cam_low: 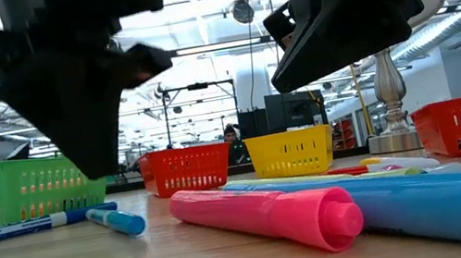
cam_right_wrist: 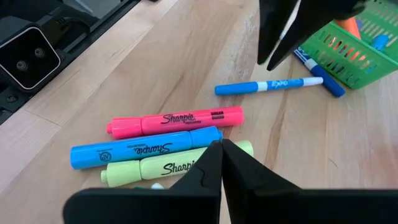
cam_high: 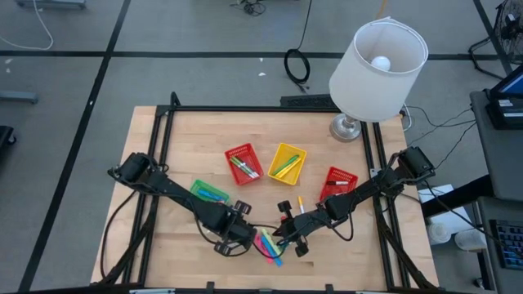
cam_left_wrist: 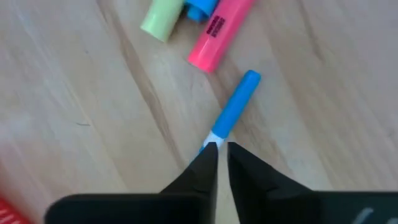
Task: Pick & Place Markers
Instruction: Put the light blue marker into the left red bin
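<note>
Three thick highlighters lie side by side on the wooden table: pink (cam_right_wrist: 174, 121), blue (cam_right_wrist: 143, 149) and yellow-green (cam_right_wrist: 161, 169). A thin marker with a blue cap (cam_left_wrist: 233, 109) lies flat beside them. My left gripper (cam_left_wrist: 222, 149) hangs just above that marker's white end, pointing down. Its fingers stand a narrow gap apart and hold nothing. In the right wrist view its fingers (cam_right_wrist: 273, 43) are clear of the marker (cam_right_wrist: 267, 85). My right gripper (cam_right_wrist: 221, 149) is shut and hovers slanting over the highlighters. A second blue marker (cam_right_wrist: 326, 84) lies by the green basket (cam_right_wrist: 348, 50).
At mid-table stand a red basket (cam_high: 243, 163) and a yellow basket (cam_high: 287, 162), both holding markers. Another red basket (cam_high: 337, 183) stands to the right. A lamp (cam_high: 376, 65) stands at the far right. A yellow marker (cam_high: 300, 204) lies loose. Bare wood lies toward the near left.
</note>
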